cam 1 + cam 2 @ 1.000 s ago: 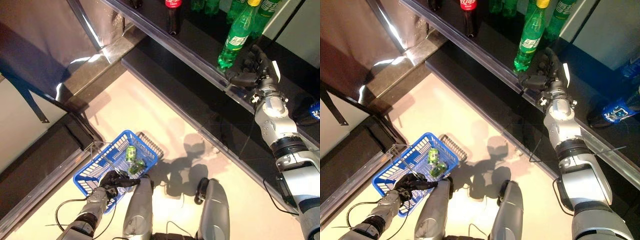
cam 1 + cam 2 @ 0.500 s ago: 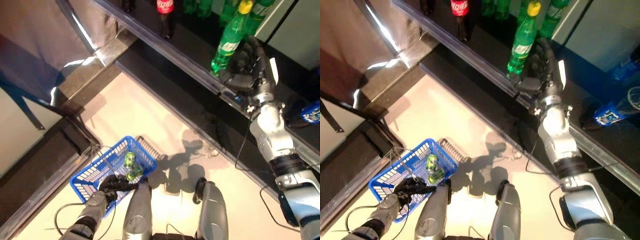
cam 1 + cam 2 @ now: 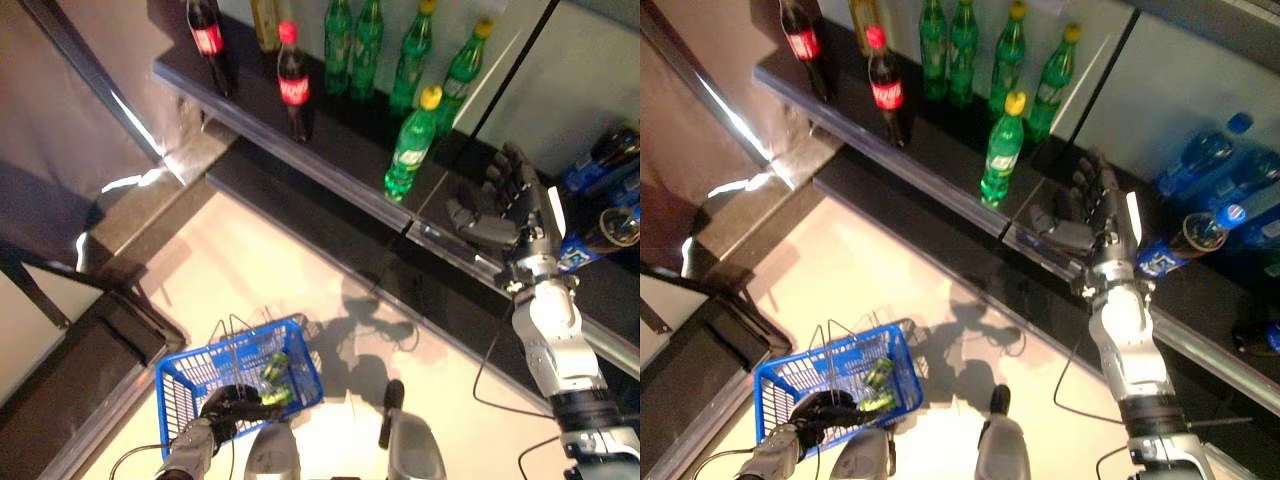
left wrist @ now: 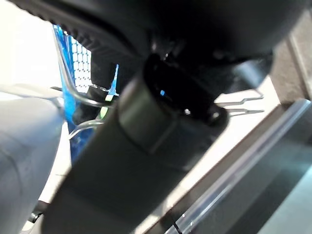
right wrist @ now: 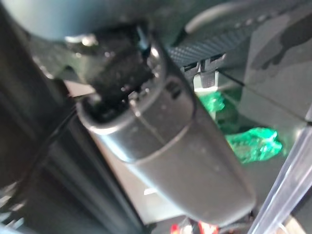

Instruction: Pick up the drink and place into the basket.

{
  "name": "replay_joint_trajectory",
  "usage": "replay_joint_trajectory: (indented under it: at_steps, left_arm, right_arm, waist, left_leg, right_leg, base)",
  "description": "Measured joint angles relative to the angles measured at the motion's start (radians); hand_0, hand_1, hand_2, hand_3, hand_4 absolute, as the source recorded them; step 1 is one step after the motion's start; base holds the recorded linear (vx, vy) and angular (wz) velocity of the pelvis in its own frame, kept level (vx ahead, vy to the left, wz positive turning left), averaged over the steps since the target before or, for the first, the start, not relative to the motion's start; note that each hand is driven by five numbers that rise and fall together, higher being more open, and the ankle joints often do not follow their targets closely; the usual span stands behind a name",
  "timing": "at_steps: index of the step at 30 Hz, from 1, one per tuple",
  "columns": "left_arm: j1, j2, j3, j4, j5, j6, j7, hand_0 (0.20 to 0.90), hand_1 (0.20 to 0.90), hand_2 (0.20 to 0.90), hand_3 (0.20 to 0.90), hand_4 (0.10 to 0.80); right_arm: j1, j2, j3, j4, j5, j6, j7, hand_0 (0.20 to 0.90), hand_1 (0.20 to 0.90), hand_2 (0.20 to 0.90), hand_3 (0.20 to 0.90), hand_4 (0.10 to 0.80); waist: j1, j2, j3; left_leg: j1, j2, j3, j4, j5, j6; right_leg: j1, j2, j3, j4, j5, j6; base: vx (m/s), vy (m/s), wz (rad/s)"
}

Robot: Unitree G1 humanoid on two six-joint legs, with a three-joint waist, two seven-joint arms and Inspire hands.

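Observation:
A green drink bottle (image 3: 408, 150) with a yellow cap stands upright at the front edge of the dark shelf (image 3: 300, 155). To its right my right hand (image 3: 497, 205) hovers open with the fingers spread, a clear gap between it and the bottle. Low on the floor side, the blue basket (image 3: 240, 385) holds green cans (image 3: 275, 368). My left hand (image 3: 230, 405) is curled on the basket's wire handle (image 4: 80, 97) at its near rim. The left wrist view shows a strip of blue basket mesh (image 4: 73, 53) past the hand's bulk.
Two cola bottles with red labels (image 3: 292, 85) stand left of the green bottle, and several more green bottles (image 3: 365, 45) line the shelf's back. Blue-labelled bottles (image 3: 1195, 165) sit past a pale upright divider (image 3: 510, 65). A lower dark ledge (image 3: 330, 250) runs below the shelf.
The camera has tilted up, showing more of the shelf. My right hand has drawn away to the right of the green bottle. The basket has turned a little in my left hand.

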Motion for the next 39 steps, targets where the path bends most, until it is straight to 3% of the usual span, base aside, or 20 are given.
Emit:
replay_joint_trajectory:
  at_steps: [1, 4, 5, 10, 15, 25, 33, 39]
  left_arm:
    - [0.031, -0.007, 0.000, 0.000, 0.005, -0.001, 0.000, 0.300, 0.300, 0.300, 0.200, 0.100]
    - [0.060, -0.020, 0.000, 0.000, 0.020, -0.003, 0.001, 0.300, 0.300, 0.300, 0.200, 0.100]
    - [0.100, -0.043, 0.008, 0.001, 0.045, -0.004, 0.001, 0.300, 0.300, 0.300, 0.200, 0.100]
    - [0.115, -0.066, 0.032, 0.005, 0.091, -0.004, 0.001, 0.300, 0.300, 0.300, 0.200, 0.100]
    - [0.139, -0.058, 0.039, 0.011, 0.112, -0.004, 0.002, 0.300, 0.300, 0.300, 0.200, 0.100]
    - [0.142, -0.027, 0.046, 0.052, 0.125, -0.002, 0.000, 0.300, 0.300, 0.300, 0.200, 0.100]
    - [0.139, -0.027, 0.066, 0.122, 0.132, -0.011, -0.003, 0.300, 0.300, 0.300, 0.200, 0.100]
    - [0.136, -0.027, 0.066, 0.137, 0.132, -0.031, -0.023, 0.300, 0.300, 0.300, 0.200, 0.100]
  right_arm:
    - [0.050, 0.027, -0.001, -0.004, -0.009, -0.011, 0.028, 0.900, 0.900, 0.900, 0.900, 0.800]
    - [0.113, 0.058, 0.000, -0.004, -0.028, -0.022, 0.049, 0.900, 0.900, 0.900, 0.900, 0.800]
    - [0.210, 0.104, 0.021, 0.000, -0.050, -0.024, 0.082, 0.900, 0.900, 0.900, 0.900, 0.800]
    - [0.303, 0.148, 0.077, 0.121, -0.060, 0.001, 0.129, 0.900, 0.900, 0.900, 0.900, 0.800]
    - [0.340, 0.202, 0.127, 0.305, -0.179, 0.015, 0.135, 0.900, 0.900, 0.900, 0.900, 0.800]
    - [0.360, 0.223, 0.141, 0.597, -0.273, 0.036, 0.125, 0.900, 0.900, 0.900, 0.900, 0.800]
    - [0.338, 0.282, 0.123, 0.978, -0.271, 0.025, 0.141, 0.900, 0.900, 0.900, 0.900, 0.800]
    - [0.329, 0.299, 0.062, 1.083, -0.271, 0.029, 0.146, 0.900, 0.900, 0.900, 0.900, 0.800]
  waist:
    - [-0.004, -0.003, -0.053]
    - [-0.007, -0.008, -0.098]
    - [-0.018, -0.015, -0.136]
    - [-0.033, -0.035, -0.172]
    - [-0.046, -0.047, -0.227]
    - [-0.046, -0.044, -0.257]
    - [-0.022, -0.043, -0.294]
    - [-0.018, -0.041, -0.297]
  left_leg:
    - [0.017, -0.001, 0.006, -0.026, 0.001, 0.002]
    - [0.026, -0.002, 0.015, -0.044, 0.003, 0.004]
    - [0.055, -0.002, 0.027, -0.067, 0.003, 0.004]
    - [0.067, -0.002, 0.032, -0.093, 0.016, 0.003]
    - [0.069, -0.005, 0.042, -0.112, 0.027, 0.004]
    - [0.084, -0.003, 0.054, -0.113, 0.027, 0.006]
    - [0.086, -0.004, 0.054, -0.113, 0.026, 0.007]
    - [0.087, -0.014, 0.057, -0.113, 0.023, 0.013]
  right_leg:
    - [0.025, 0.009, -0.002, -0.050, 0.018, 0.004]
    - [0.042, 0.008, -0.002, -0.092, 0.036, 0.007]
    - [0.085, 0.010, -0.002, -0.148, 0.053, 0.012]
    - [0.088, 0.014, 0.000, -0.159, 0.061, 0.011]
    - [0.077, 0.012, 0.003, -0.159, 0.063, 0.013]
    - [0.083, 0.012, 0.006, -0.161, 0.068, 0.011]
    - [0.085, 0.012, 0.005, -0.165, 0.068, 0.011]
    - [0.088, 0.005, 0.011, -0.160, 0.067, 0.011]
  base:
    - [-0.006, 0.006, -0.04]
    - [-0.011, 0.009, -0.06]
    - [-0.017, 0.003, -0.04]
    - [-0.016, 0.005, -0.02]
    - [-0.004, 0.019, -0.03]
    - [0.008, 0.007, -0.03]
    - [0.044, 0.051, 0.00]
    - [0.026, 0.180, -0.02]
